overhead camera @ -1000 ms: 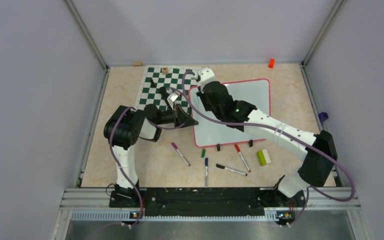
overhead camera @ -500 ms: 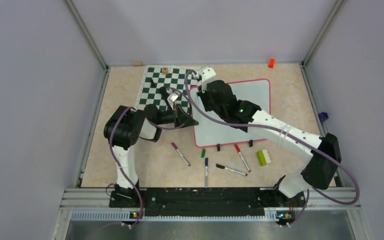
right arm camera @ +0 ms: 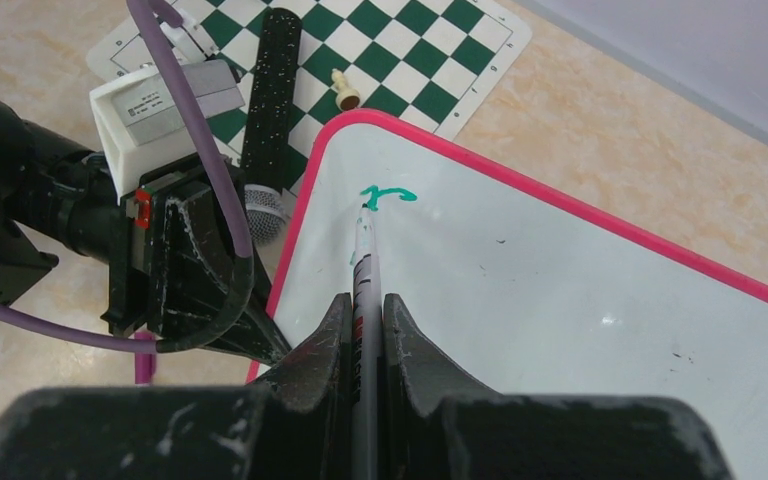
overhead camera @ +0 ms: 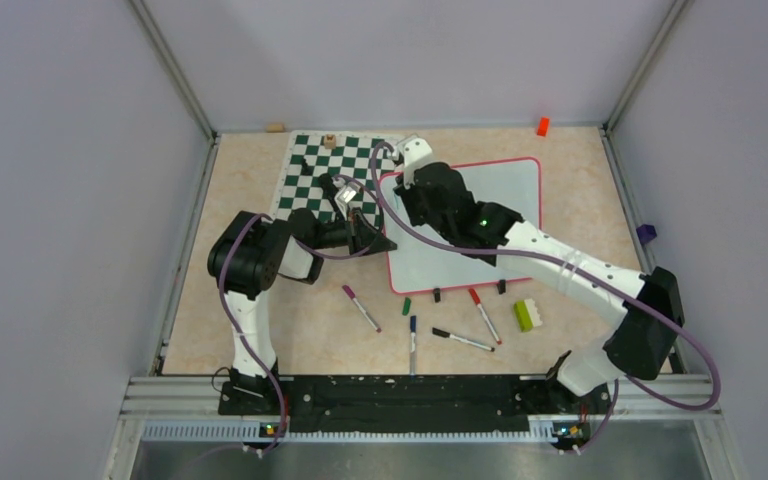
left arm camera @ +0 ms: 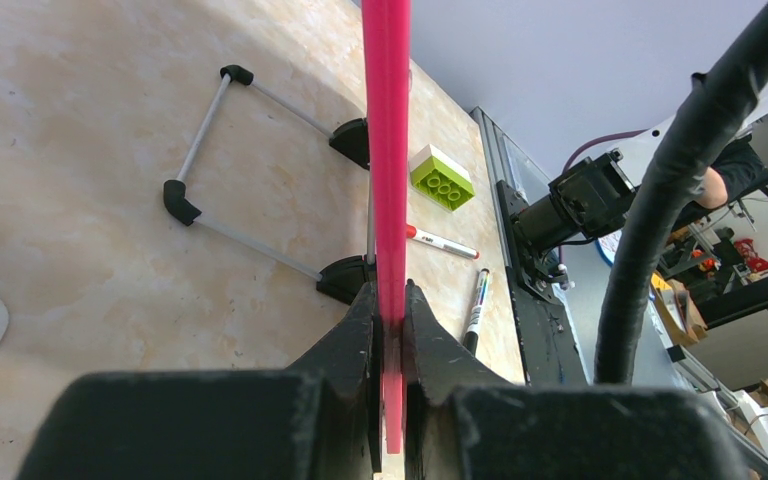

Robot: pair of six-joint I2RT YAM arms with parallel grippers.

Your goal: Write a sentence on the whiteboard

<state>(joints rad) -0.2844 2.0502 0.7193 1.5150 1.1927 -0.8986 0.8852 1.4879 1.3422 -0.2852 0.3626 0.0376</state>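
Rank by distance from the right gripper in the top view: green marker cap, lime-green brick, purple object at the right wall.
From the right gripper:
1. Green marker cap, toward the arm bases.
2. Lime-green brick, near right.
3. Purple object, at the right wall.

Two robot arms, one left (overhead camera: 255, 260) and one right (overhead camera: 570, 265). One whiteboard (overhead camera: 505, 195) bearing one teal stroke (right arm camera: 388, 195). One chess mat (overhead camera: 305, 185); its pieces are too small to count. Five markers: one purple-capped marker (overhead camera: 361, 308), one blue marker (overhead camera: 412, 343), one black marker (overhead camera: 462, 340), one red marker (overhead camera: 484, 316), one white marker (right arm camera: 365, 255). One loose green cap (overhead camera: 406, 306). One lime building block (overhead camera: 528, 315). One orange block (overhead camera: 542, 126). One microphone (right arm camera: 272, 90).
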